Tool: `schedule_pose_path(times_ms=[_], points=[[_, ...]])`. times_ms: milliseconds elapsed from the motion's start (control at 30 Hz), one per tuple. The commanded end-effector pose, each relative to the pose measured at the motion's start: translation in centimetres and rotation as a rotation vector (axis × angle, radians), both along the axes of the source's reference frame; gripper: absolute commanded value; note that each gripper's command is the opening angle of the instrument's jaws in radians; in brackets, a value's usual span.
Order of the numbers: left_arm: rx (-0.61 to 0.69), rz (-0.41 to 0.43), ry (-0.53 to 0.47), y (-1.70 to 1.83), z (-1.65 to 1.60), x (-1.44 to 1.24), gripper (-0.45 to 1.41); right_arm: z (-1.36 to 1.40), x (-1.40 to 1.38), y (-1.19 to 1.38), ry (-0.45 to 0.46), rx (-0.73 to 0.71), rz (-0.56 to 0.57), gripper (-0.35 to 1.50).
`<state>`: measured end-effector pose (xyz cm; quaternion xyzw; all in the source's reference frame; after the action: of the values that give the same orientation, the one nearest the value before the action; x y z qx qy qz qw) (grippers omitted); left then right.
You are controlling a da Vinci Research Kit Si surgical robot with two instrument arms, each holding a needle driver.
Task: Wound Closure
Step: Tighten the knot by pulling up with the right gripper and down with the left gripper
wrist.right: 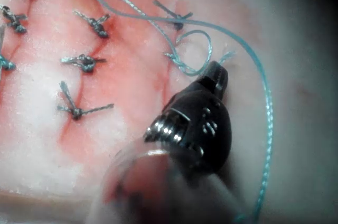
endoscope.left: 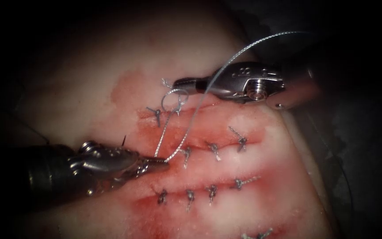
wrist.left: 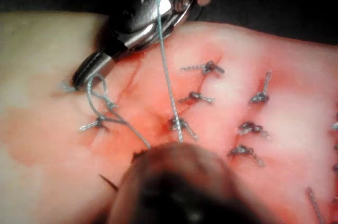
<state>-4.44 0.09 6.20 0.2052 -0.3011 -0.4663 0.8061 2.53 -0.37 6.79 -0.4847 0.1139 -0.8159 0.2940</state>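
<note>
One loop of thread sits at the upper cut in the tissue. We see the left tool clamped on two strands and the right tool clamped on the short tail. Uneven tension could loosen the loop.

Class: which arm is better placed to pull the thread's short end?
Right, probably: the right end effector appears shut on the short end beside the loop. The left end effector grips the long thread farther down.
</note>
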Motion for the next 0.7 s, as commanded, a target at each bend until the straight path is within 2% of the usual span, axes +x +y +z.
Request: schedule_pose_path(times_ms=[33,67,300,333,367,567,700], points=[[0.020,-0.008,-0.008,0.04,0.01,-0.08,-0.45,0.04,0.08,0.03,-0.012,0.000,0.025,-0.35],[0.048,-0.016,-0.021,0.02,-0.03,-0.10,-0.45,0.04,0.08,0.05,-0.030,-0.001,0.056,-0.35],[0.155,-0.080,-0.107,-0.10,-0.19,-0.23,-0.45,0.08,0.05,0.05,-0.040,0.011,0.086,-0.35],[0.239,-0.118,-0.156,-0.15,-0.29,-0.29,-0.45,0.10,0.03,0.04,-0.037,0.010,0.081,-0.35],[0.239,-0.118,-0.156,-0.15,-0.29,-0.29,-0.45,0.10,0.03,0.04,-0.037,0.010,0.081,-0.35],[0.487,-0.212,-0.306,-0.26,-0.68,-0.46,-0.45,0.13,0.03,-0.03,-0.028,0.010,0.068,-0.35],[0.597,-0.255,-0.348,-0.34,-0.87,-0.55,-0.45,0.14,0.02,-0.03,-0.028,0.009,0.068,-0.35]])
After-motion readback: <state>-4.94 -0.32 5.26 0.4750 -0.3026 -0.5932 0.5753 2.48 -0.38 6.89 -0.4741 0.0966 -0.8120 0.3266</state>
